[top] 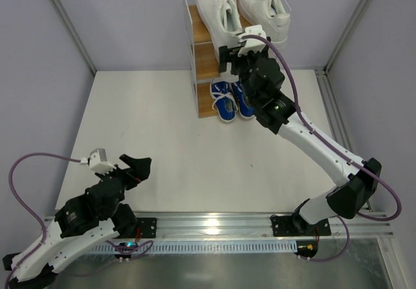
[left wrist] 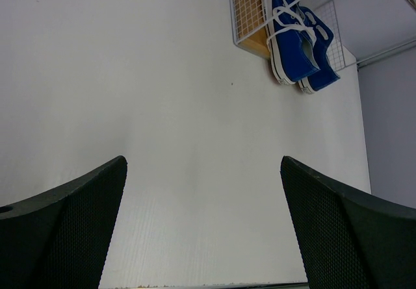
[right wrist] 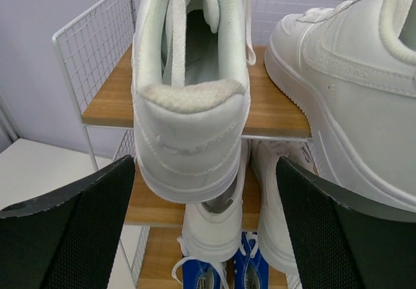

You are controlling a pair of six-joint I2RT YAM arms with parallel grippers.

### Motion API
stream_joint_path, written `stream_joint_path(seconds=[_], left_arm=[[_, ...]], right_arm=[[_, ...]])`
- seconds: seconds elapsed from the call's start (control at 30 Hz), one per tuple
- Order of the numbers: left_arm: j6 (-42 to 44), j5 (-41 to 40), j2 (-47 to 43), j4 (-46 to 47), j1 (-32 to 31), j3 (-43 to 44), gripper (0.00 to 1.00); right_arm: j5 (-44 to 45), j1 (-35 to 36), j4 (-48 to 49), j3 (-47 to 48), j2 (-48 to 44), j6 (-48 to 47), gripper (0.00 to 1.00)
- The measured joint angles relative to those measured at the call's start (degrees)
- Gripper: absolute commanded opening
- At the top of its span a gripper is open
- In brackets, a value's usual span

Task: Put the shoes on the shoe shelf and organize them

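Observation:
The shoe shelf (top: 195, 49) stands at the table's far edge. Two white sneakers sit on its top board: the left one (top: 216, 10) overhangs the front edge with its heel (right wrist: 190, 126) out, the right one (top: 265, 13) beside it (right wrist: 351, 87). A second white pair (right wrist: 214, 227) is on the middle board. The blue pair (top: 232, 100) is on the bottom board, heels poking out, and shows in the left wrist view (left wrist: 296, 36). My right gripper (top: 235, 47) is open just in front of the left top sneaker's heel, not touching. My left gripper (top: 138, 165) is open and empty near my base.
The white tabletop (top: 175, 152) lies between the shelf and the arms. Grey walls and metal posts (top: 68, 26) close the sides. A metal rail (top: 214, 223) runs along the near edge.

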Motion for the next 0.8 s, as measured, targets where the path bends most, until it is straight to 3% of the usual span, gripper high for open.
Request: stream_joint_path(seconds=[0.5, 0.8], left_arm=[[-0.9, -0.5, -0.8, -1.1, 0.0, 0.0, 1.0], [-1.1, -0.5, -1.1, -1.4, 0.0, 0.0, 1.0]], right_arm=[[-14.8, -7.3, 7.4, -0.1, 3.3, 7.3, 0.94], [-18.4, -8.0, 6.6, 1.0, 8.7, 8.7, 0.76]])
